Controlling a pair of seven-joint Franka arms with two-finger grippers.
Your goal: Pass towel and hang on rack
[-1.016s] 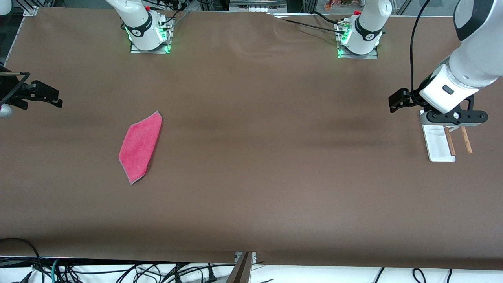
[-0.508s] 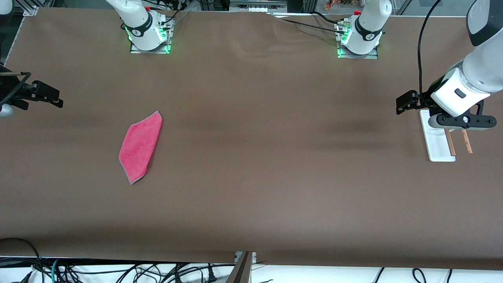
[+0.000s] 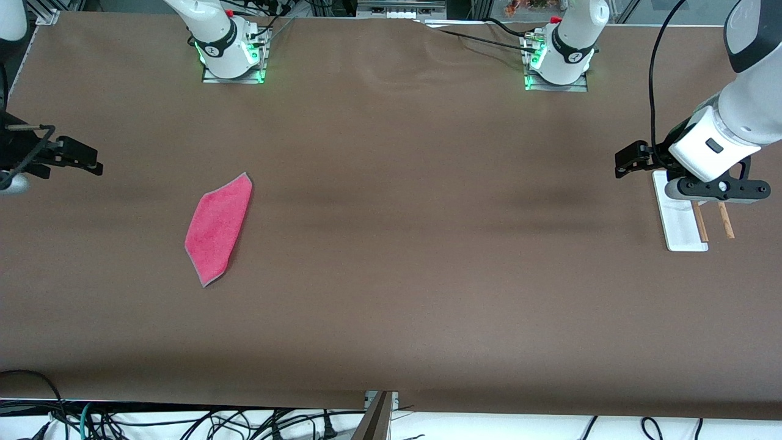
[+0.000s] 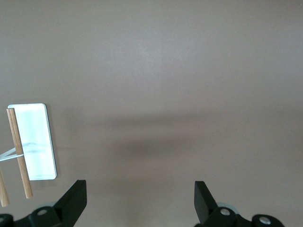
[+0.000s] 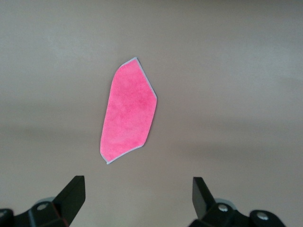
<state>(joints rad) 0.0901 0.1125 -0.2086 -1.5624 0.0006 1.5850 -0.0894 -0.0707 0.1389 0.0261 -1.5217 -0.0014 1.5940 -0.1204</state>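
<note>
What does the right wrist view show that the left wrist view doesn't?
Right wrist view only: the flat pink-red fluffy towel with a thin grey edge, lying alone on the table, and the open right gripper over bare table short of it.
Left wrist view only: the rack with a flat white base and two thin brown wooden rods, with nothing hanging on it, and the open left gripper.
Both: the brown table and a pair of spread black fingers holding nothing.
</note>
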